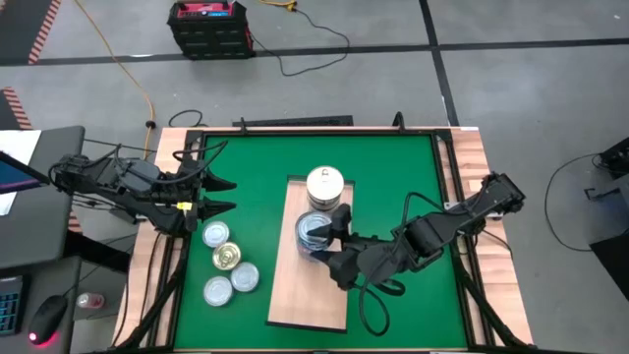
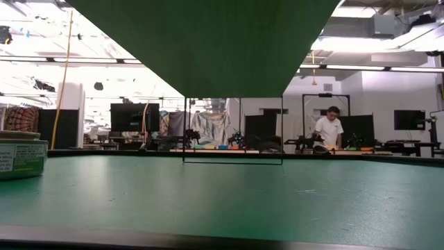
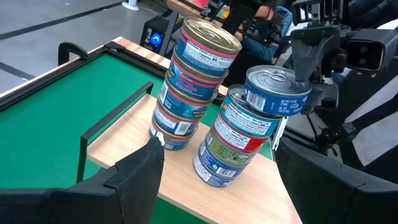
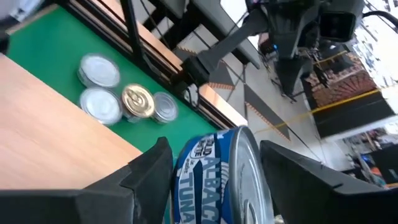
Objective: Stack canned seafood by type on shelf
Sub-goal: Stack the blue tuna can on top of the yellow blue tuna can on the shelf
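Two stacks of canned seafood stand on the pale wooden shelf [image 1: 295, 295] in the middle of the green mat. The far stack [image 3: 189, 93] is several cans high with a silver lid on top. The near stack [image 3: 233, 140] carries a blue tuna can [image 3: 277, 90] on top, set off toward the table's right. My right gripper [image 1: 329, 236] stands open with one finger on either side of that top can [image 4: 217, 180], narrow gaps showing. My left gripper [image 1: 218, 195] waits open at the mat's left edge. Several loose cans [image 1: 227, 258] lie flat on the mat left of the shelf.
A black wire frame [image 3: 115, 121] edges the shelf's far end. The wooden table rim [image 1: 157, 246] borders the mat. In the low view one can [image 2: 21, 156] shows at the left, and a person [image 2: 331, 128] stands far back in the room.
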